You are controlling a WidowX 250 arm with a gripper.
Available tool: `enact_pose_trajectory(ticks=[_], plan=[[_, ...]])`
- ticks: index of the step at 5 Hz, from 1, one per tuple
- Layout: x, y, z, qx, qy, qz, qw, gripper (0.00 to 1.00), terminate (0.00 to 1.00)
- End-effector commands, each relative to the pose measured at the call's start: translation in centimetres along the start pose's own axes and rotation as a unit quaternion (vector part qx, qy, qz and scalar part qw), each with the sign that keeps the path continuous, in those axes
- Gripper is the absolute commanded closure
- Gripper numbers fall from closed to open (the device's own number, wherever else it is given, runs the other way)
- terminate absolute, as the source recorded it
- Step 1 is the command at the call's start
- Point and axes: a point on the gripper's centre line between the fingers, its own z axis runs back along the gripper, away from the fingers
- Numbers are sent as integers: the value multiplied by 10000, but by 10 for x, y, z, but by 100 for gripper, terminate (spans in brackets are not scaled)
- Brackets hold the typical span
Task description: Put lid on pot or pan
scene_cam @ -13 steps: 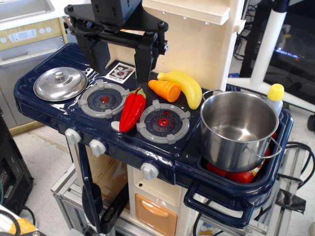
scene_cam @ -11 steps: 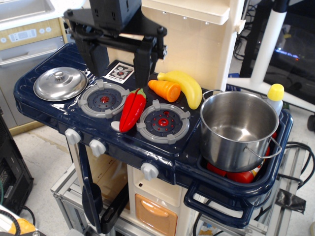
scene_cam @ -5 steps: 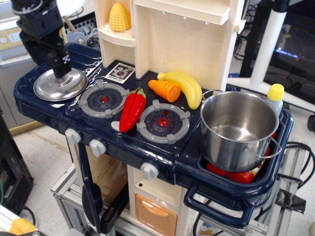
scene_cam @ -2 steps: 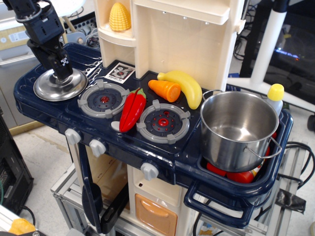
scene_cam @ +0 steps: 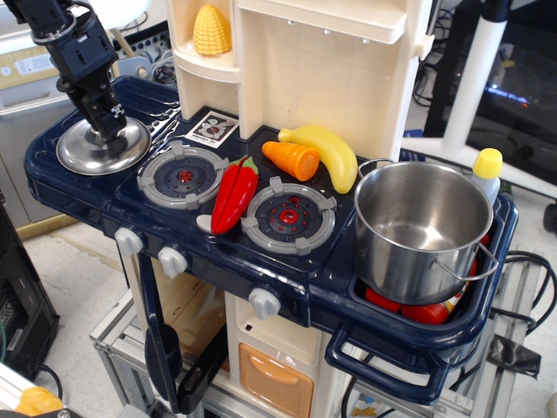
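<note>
On far-left corner of toy stove, big change vs a few secs back: arm, then up over the middle burners w/ jaws spread wide, now down at the lid. Also lid looks nudged slightly left and maybe a touch higher than a moment ago, so prob grasp made and lift just starting; can't confirm it's clear of the counter.

Largest item first: pot, far right, sits upright in the sink recess, mouth open and empty, same spot throughout. Well apart from lid, w/ both burners, red pepper, carrot and banana between. Means carry still to do: up, across to right, clearing the veg, then centre over rim.

Lid: shiny dome, left of the left burner, mostly visible.

Gripper: narrowed right down over lid centre where the knob is; knob itself hidden behind fingers. Appears clamped on knob, contact not directly visible.
</note>
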Motion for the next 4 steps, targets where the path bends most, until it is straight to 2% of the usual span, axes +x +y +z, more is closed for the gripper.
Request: enact_pose_trajectory(ticks=[1,2,3,4], plan=[[7,-4,24,249,-111,-104,9996,100,0],[31,-41,62,81,136,273,9995,100,0],[46,-85,97,-136,267,1128,9932,100,0],[55,-132,112,-376,165,1619,9859,100,0]])
